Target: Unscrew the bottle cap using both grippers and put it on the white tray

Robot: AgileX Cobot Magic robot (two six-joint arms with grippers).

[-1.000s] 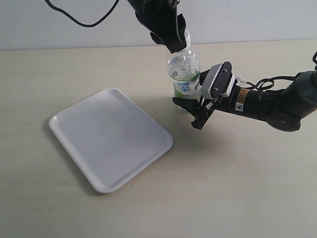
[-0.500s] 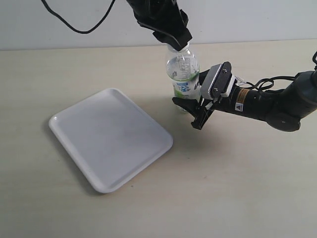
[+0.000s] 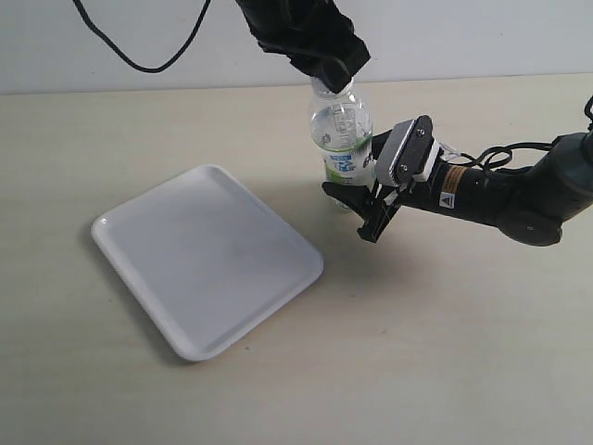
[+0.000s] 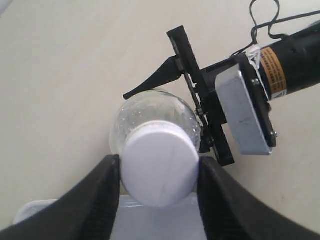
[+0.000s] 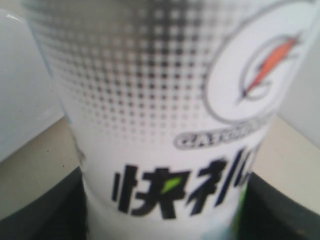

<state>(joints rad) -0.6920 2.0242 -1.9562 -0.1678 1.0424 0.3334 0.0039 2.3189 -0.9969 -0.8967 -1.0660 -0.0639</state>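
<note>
Left arm: we see it reach down from above, the left gripper [image 4: 159,176] pinched on the bottle cap [image 4: 160,162], one finger on each side.
Right arm: low and level, coming in from the right; the right gripper [image 3: 352,206] is clamped round the lower body of the bottle [image 3: 341,139].
Bottle: upright on the table [image 3: 445,352], long axis vertical, cap end up, beside the white tray [image 3: 204,269] and not on it.
</note>
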